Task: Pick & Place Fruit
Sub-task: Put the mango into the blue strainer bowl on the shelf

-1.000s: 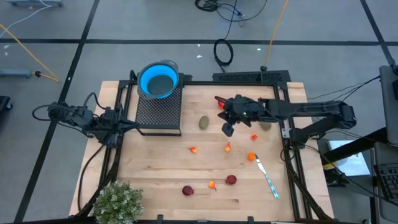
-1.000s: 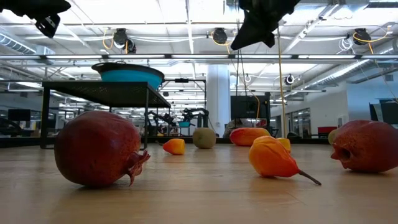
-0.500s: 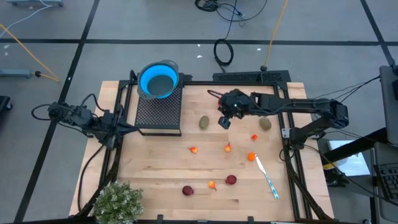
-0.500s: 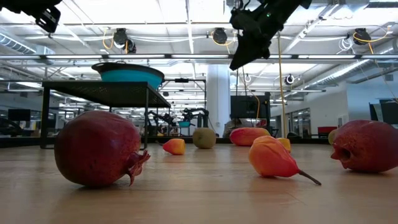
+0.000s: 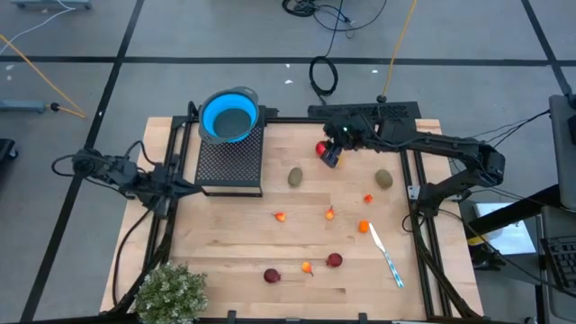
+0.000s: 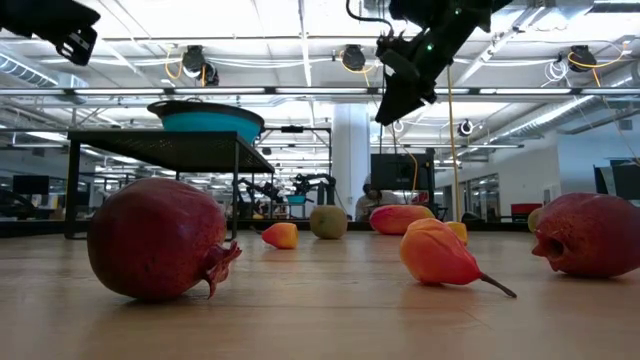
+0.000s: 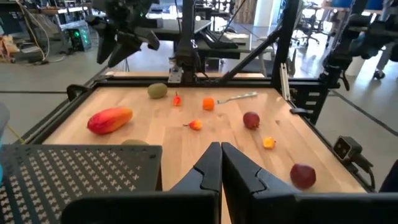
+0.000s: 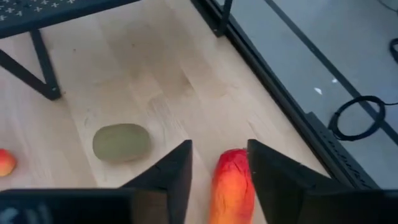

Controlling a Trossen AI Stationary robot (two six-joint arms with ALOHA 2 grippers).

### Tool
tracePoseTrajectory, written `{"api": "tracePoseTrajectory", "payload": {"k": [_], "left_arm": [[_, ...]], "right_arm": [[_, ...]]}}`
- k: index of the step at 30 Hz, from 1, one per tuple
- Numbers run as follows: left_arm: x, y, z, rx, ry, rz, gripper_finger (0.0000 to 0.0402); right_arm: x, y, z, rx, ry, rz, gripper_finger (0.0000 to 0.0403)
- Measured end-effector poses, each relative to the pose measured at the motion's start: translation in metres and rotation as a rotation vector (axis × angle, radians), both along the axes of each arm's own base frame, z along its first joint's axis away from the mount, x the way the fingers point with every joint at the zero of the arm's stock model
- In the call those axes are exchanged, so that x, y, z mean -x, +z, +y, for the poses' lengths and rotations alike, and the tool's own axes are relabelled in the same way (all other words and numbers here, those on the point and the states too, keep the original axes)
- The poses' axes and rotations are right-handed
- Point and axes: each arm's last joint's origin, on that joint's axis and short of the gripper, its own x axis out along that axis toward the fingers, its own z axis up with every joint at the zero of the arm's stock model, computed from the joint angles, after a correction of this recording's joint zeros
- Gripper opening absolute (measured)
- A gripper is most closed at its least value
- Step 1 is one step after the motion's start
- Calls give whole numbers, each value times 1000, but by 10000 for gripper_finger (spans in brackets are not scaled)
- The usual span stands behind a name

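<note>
The red-orange oblong fruit (image 5: 320, 148) lies on its side near the table's far edge. My right gripper (image 5: 330, 157) hangs open well above it (image 6: 400, 92). In the right wrist view the oblong (image 8: 231, 184) shows between the two fingers, untouched. An olive-brown oval (image 5: 295, 177) (image 8: 121, 142) rests beside it and a second one (image 5: 384, 179) lies further right. Two dark red balls (image 5: 272, 275) (image 5: 334, 260) and several orange bits (image 5: 330, 213) sit on the wood. My left gripper (image 7: 221, 163) waits shut at the table's left edge (image 5: 184, 184).
A blue bowl (image 5: 229, 116) stands on a black mesh stand (image 5: 230, 157) at the far left. The white and blue utensil (image 5: 387, 256) lies near the right edge, the bushy plant (image 5: 171, 292) at the near-left corner. A black frame rail (image 8: 273, 81) runs just beyond the oblong.
My right gripper has moved from above the table's middle toward the far edge and now hangs over the red-orange oblong; it has turned about as it went. No fruit has moved.
</note>
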Motion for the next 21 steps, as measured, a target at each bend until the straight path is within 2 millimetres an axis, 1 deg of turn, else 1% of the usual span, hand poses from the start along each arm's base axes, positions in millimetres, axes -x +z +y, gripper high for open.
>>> {"api": "tracePoseTrajectory", "payload": {"k": [5, 9, 12, 16, 21], "left_arm": [[0, -16, 0, 31, 6, -74, 6], [-3, -22, -1, 43, -1, -46, 2], [-4, -26, -2, 45, 2, -33, 6], [-4, -26, -2, 47, -7, -32, 2], [-4, -26, -2, 53, -8, -27, 9]], "right_arm": [[4, 0, -8, 7, -21, 4, 215], [3, -1, -10, 13, -22, 6, 263], [0, -7, -11, 0, -28, 26, 293], [-7, -21, -15, -7, -18, 77, 320], [-12, -37, -24, 3, -37, 155, 337]]}}
